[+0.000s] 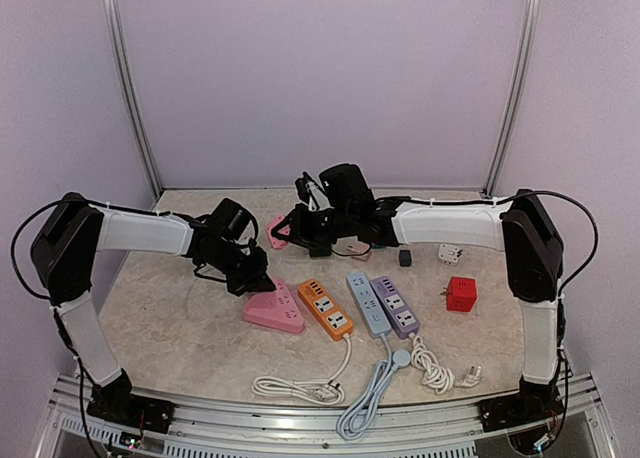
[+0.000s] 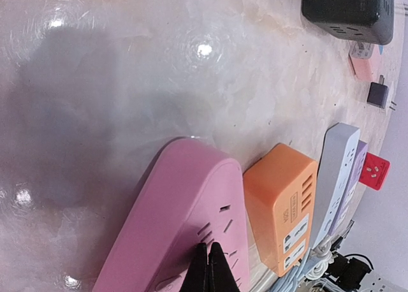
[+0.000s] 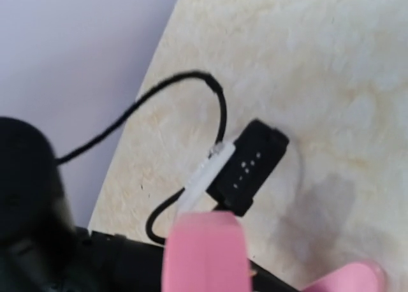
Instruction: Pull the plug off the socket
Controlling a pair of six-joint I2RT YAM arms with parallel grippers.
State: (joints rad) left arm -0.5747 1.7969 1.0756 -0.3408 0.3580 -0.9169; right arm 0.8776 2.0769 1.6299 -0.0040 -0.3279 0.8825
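Top view: shows the left claw (image 1: 258, 280) set down on the far end of the pink strip (image 1: 273, 310), leftmost of four lying side by side on the worktop (image 1: 170, 328), followed by the orange strip (image 1: 326, 308), grey strip (image 1: 368, 303) and purple strip (image 1: 395, 306). Shows the right arm reaching across to the left, with the right claw (image 1: 287, 230) at the pink plug (image 1: 275, 225) near the back edge, apart from the pink strip. Cannot tell from here whether gripping or only touching. Places a red cube (image 1: 460, 294) and a white adapter (image 1: 449, 251) off to the right.

Left wrist: shows fingertips (image 2: 203, 266) pressed together with nothing between, tips touching the pink strip's (image 2: 185, 215) top face by its slots. Puts the orange strip (image 2: 284, 203) just beside it. Farther off, a black cube (image 2: 347, 8), with the pink plug (image 2: 365, 64) just beside it.

Right wrist: shows a blurred pink shape (image 3: 204, 250) close to the lens; the right claw is nearly shut, most likely holding the pink plug. Beyond, the left arm's wrist camera with its black cable (image 3: 220, 104), above the worktop (image 3: 331, 81).
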